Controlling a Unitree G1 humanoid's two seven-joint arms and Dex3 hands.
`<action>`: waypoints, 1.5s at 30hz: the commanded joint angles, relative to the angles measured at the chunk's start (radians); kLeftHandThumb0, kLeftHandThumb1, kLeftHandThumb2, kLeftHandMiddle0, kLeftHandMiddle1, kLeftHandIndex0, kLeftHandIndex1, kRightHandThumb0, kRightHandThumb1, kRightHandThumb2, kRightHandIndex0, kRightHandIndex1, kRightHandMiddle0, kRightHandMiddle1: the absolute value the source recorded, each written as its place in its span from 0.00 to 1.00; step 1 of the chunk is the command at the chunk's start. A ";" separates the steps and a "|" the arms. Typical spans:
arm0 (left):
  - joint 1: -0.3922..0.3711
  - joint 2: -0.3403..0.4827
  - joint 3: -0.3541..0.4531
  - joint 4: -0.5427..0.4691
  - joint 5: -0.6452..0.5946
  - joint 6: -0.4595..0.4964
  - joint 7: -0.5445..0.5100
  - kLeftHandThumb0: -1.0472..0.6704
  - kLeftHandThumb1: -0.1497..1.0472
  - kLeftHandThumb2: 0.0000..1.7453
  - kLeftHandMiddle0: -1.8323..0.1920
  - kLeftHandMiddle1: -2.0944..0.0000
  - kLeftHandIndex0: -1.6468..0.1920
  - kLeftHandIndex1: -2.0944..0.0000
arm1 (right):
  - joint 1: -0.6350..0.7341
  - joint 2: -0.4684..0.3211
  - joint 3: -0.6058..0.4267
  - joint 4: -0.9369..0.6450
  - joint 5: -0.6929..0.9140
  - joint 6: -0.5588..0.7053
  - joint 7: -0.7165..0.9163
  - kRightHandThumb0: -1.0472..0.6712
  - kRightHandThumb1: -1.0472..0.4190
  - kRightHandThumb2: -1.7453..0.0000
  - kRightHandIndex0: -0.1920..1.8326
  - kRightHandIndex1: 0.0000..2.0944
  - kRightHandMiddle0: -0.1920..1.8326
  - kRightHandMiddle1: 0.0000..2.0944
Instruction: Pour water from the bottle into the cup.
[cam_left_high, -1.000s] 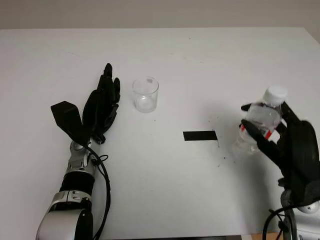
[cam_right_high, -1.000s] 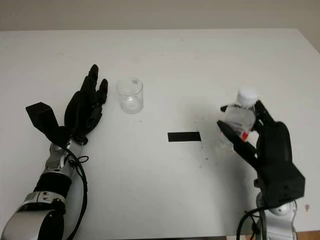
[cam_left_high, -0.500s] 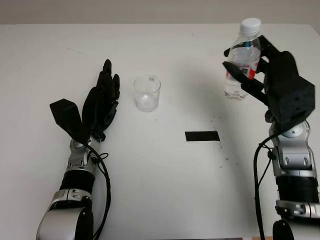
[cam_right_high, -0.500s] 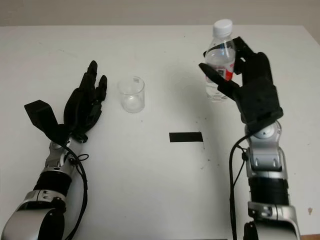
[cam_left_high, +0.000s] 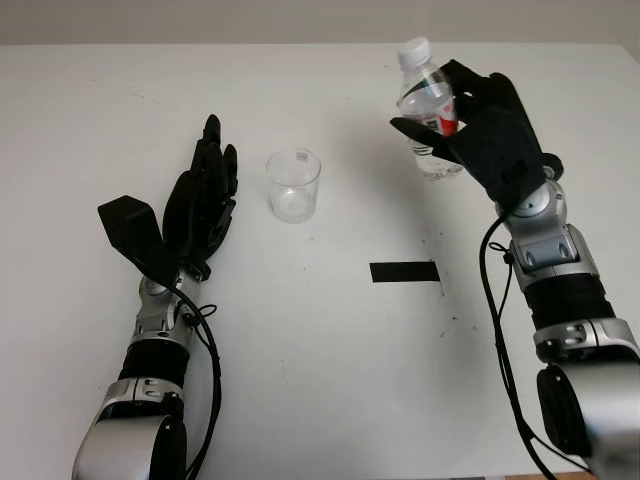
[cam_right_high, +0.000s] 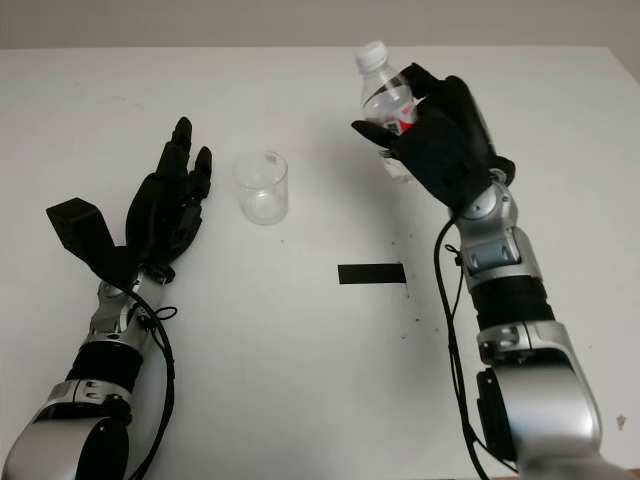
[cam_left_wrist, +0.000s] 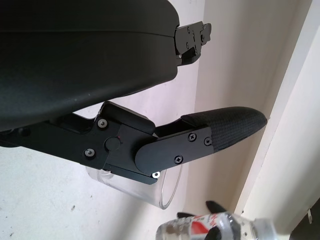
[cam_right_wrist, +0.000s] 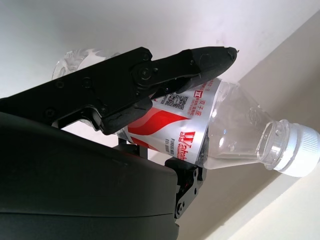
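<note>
The bottle (cam_left_high: 428, 108), capped in white and tilted with its cap toward the cup (cam_left_high: 294, 186), is gripped around its red label by the right hand (cam_left_high: 485, 125) and held above the table (cam_left_high: 330, 380), to the right of the cup and apart from it. The cup is set upright on the table. The left hand (cam_left_high: 199, 210), holding nothing, is placed just left of the cup. A strip of black tape (cam_left_high: 402, 271) is seen nearer the robot.
</note>
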 joint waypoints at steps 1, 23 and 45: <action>0.016 -0.003 -0.001 0.010 0.004 -0.004 0.004 0.14 1.00 0.43 1.00 1.00 1.00 1.00 | -0.071 -0.013 0.028 0.044 -0.027 -0.041 -0.025 0.39 0.00 0.80 0.71 1.00 0.55 1.00; 0.035 -0.023 -0.007 -0.027 0.011 0.019 0.053 0.13 1.00 0.42 1.00 1.00 1.00 1.00 | -0.318 -0.012 0.348 0.364 -0.370 -0.175 -0.324 0.36 0.00 0.83 0.74 1.00 0.61 1.00; 0.046 -0.028 -0.018 -0.035 0.026 0.007 0.072 0.13 1.00 0.43 1.00 1.00 1.00 1.00 | -0.378 -0.067 0.618 0.448 -0.661 -0.311 -0.618 0.34 0.00 0.80 0.77 1.00 0.50 1.00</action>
